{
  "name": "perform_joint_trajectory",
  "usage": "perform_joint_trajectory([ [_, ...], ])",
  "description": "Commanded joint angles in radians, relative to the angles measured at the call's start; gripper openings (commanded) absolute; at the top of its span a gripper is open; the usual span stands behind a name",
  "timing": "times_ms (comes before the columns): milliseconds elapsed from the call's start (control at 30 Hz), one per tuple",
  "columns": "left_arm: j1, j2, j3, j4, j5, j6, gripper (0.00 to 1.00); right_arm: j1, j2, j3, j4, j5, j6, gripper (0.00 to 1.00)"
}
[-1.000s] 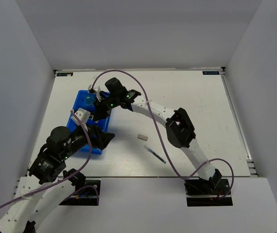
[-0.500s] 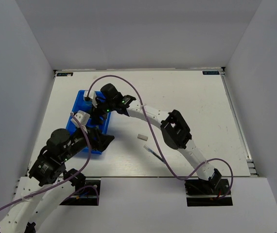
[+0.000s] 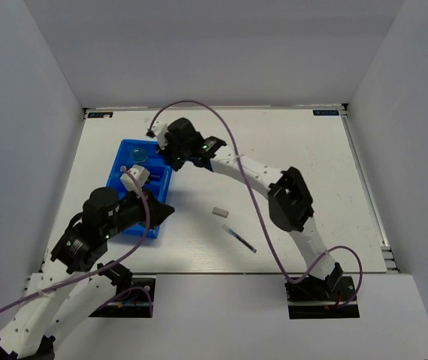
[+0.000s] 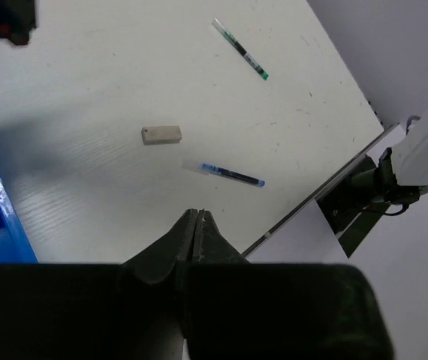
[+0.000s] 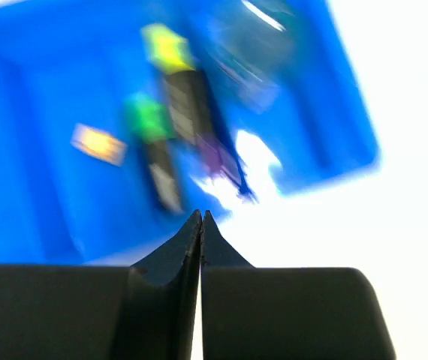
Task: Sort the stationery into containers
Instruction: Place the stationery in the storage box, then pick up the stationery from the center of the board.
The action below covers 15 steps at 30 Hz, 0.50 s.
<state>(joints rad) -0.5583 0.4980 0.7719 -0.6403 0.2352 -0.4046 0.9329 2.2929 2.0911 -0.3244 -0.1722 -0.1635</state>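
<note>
My left pincer [image 4: 197, 219] and right pincer [image 5: 201, 219] had both just snapped shut, empty; the right backed off the blue tray [image 5: 41, 67] (highlighters [image 5: 182, 105] inside). I still had eraser [image 4: 161, 134] and pen [image 4: 233, 175] mid-frame.

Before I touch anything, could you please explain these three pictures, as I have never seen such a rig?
These are two robot arms bolted at the near edge of the table. The overhead picture looks down on both: the left arm and the right arm. The other two pictures come from cameras on their wrists, each looking past its own tool. The left tool and right tool are both shut and empty. On the table lie a beige eraser, a blue pen and a green-tipped pen. The blue tray holds a teal jar, a yellow-capped highlighter and a green-capped highlighter.
</note>
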Motion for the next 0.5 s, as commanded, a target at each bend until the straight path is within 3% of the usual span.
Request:
perform_joint_trajectory([
  [0,0.005,0.152,0.072,-0.064,0.079,-0.004,0.26,-0.101,-0.18,-0.103,-0.166,0.301,0.027,0.01],
  [33,0.005,0.239,0.087,-0.093,0.098,0.007,0.34,-0.12,-0.209,-0.156,-0.206,0.318,0.035,0.11],
  [67,0.001,0.334,0.165,-0.189,0.116,0.019,0.43,-0.164,-0.22,-0.169,-0.293,0.298,0.041,0.39],
  [100,0.0,0.384,0.188,-0.22,0.163,0.036,0.59,-0.192,-0.243,-0.169,-0.418,0.249,0.041,0.55],
  [133,-0.018,0.487,0.245,-0.254,0.176,0.124,0.63,-0.277,-0.243,-0.166,-0.48,0.209,0.045,0.62],
  [167,-0.032,0.579,0.295,-0.341,0.179,0.156,0.68,-0.305,-0.248,-0.167,-0.637,0.066,0.048,0.69],
  [200,-0.046,0.661,0.335,-0.358,0.194,0.244,0.73,-0.337,-0.281,-0.181,-0.68,-0.003,0.015,0.69],
  [267,-0.098,0.733,0.368,-0.381,0.153,0.396,0.73,-0.448,-0.332,-0.337,-0.718,-0.2,-0.025,0.59],
  [300,-0.107,0.837,0.415,-0.387,0.126,0.445,0.73,-0.474,-0.472,-0.479,-0.659,-0.293,-0.06,0.45],
  [333,-0.139,0.87,0.431,-0.384,0.107,0.505,0.73,-0.515,-0.527,-0.556,-0.625,-0.327,-0.091,0.36],
  [367,-0.15,0.901,0.441,-0.374,0.089,0.568,0.73,-0.54,-0.632,-0.759,-0.563,-0.383,-0.111,0.26],
  [400,-0.161,0.984,0.476,-0.36,0.054,0.595,0.73,-0.552,-0.682,-0.814,-0.509,-0.401,-0.129,0.0],
  [433,-0.181,1.013,0.486,-0.348,0.024,0.624,0.73,-0.551,-0.816,-0.862,-0.478,-0.406,-0.158,0.0],
  [467,-0.202,1.063,0.498,-0.332,-0.008,0.686,0.73,-0.562,-0.852,-0.9,-0.466,-0.405,-0.163,0.0],
])
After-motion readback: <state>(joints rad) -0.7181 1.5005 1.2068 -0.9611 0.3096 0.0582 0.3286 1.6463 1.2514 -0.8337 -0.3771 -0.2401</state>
